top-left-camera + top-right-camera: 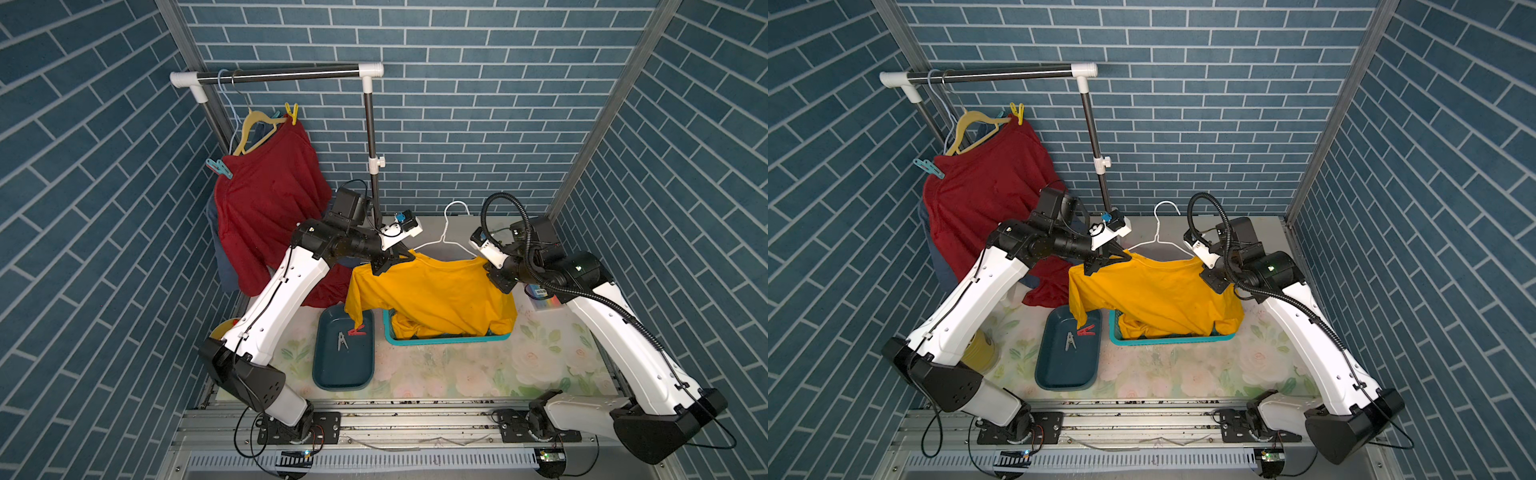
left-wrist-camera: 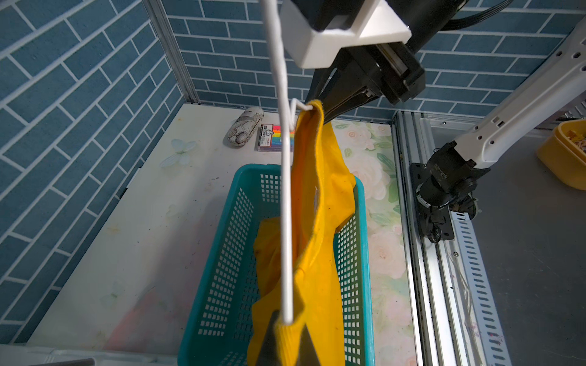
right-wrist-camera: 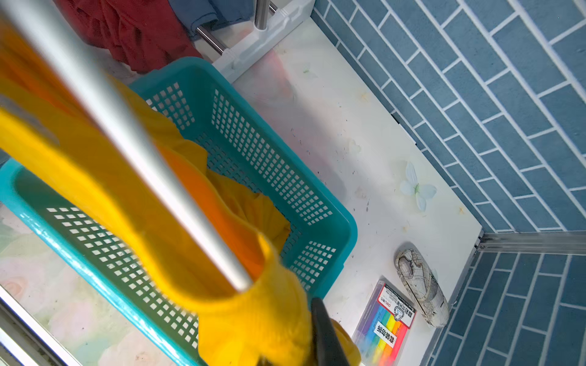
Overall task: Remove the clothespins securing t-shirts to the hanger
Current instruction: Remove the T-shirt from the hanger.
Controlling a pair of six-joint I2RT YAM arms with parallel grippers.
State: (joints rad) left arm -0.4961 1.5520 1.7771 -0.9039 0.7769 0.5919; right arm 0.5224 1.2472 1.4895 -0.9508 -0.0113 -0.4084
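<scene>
I see an orange-yellow t-shirt point(image 1: 432, 295) on a white hanger point(image 2: 285, 190), a dark red t-shirt point(image 1: 266, 199) and a slate blue t-shirt point(image 1: 227, 272). The basket point(image 1: 449, 340) is teal with a grid of holes, and the tray point(image 1: 345, 365) is dark teal. There is a red clothespin point(image 1: 357, 331), a grey clothespin point(image 1: 342, 341), a yellow clothespin point(image 1: 291, 113) and a teal clothespin point(image 1: 219, 168). My worktop point(image 1: 478, 374) is pale with a floral print. The walls point(image 1: 498, 124) are blue with a brick pattern.

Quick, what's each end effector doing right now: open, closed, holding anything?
Left end effector: closed on the yellow shirt, at one shoulder.
Right end effector: closed on its other shoulder.
</scene>
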